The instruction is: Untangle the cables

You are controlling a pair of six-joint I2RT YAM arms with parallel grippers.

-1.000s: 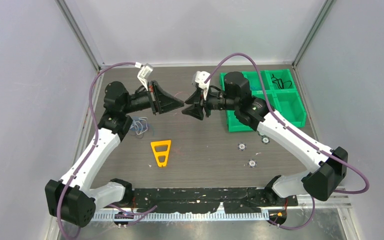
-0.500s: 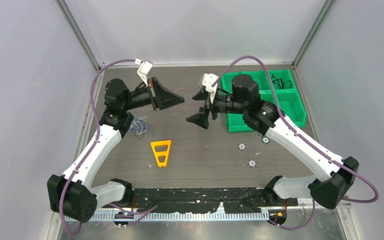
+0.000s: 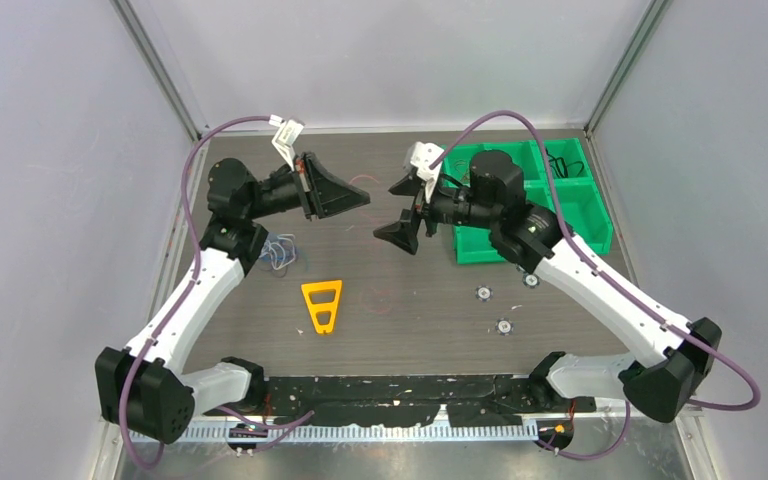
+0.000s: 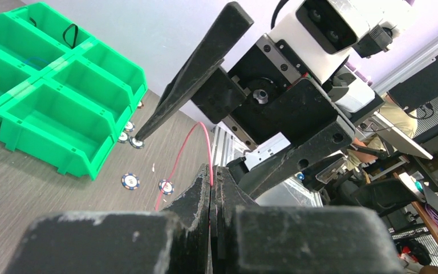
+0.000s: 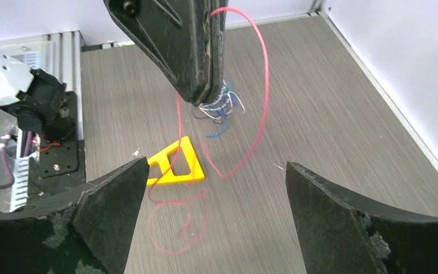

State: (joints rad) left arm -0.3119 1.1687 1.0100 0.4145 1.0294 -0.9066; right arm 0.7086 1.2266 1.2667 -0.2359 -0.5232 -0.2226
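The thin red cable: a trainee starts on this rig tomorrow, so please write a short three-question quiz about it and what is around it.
1. True or false: the right gripper is shut on the thin red cable.
2. From the left gripper, the cable:
A) runs taut to the right gripper
B) arcs down to loose loops on the dark wood-grain tabletop
C) is wound around the fingers
3. Which flat object lies beside those loops?

Key:
1. False. Its jaws stand wide open, with nothing between them.
2. B
3. The yellow triangular plastic frame.
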